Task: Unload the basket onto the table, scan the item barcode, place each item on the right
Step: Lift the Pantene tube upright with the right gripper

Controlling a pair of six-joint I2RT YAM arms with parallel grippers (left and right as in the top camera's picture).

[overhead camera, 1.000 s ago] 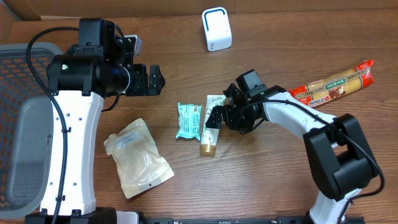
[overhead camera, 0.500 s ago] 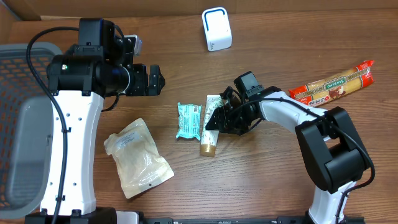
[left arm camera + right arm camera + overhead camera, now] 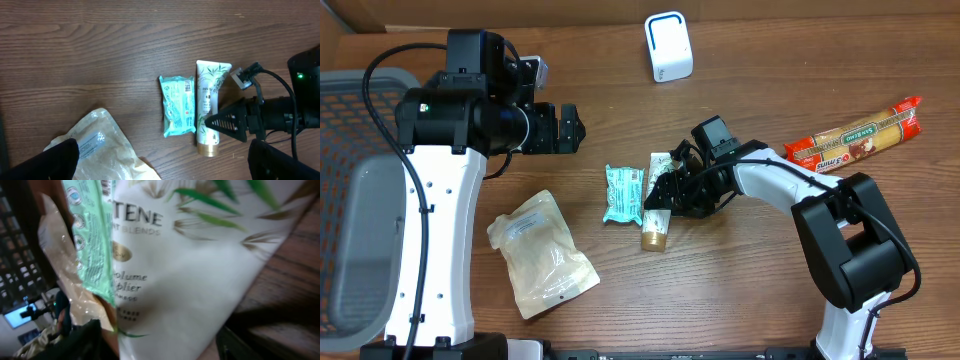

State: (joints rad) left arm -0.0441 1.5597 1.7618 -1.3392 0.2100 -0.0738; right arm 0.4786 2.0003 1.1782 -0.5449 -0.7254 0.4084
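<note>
Right gripper (image 3: pixel 667 190) is down at the white tube (image 3: pixel 206 105). The tube lies flat mid-table, gold cap toward the robot, just beside a teal packet (image 3: pixel 178 105). Right wrist cam reads "TENE", "NT BLENDS", "olume", "plier" on the tube. Tube sits between the fingers; clamped or not, can't tell. Left gripper (image 3: pixel 570 128) hovers well apart to the left, jaws wide, empty. White scanner (image 3: pixel 668 47) at far edge. Red pack (image 3: pixel 855 133) to the right, print unreadable. Clear pouch (image 3: pixel 542 252) lies near the grey basket (image 3: pixel 350 150).

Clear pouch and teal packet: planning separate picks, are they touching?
Apart. The overhead view shows bare wood between the clear pouch and the teal packet.
</note>
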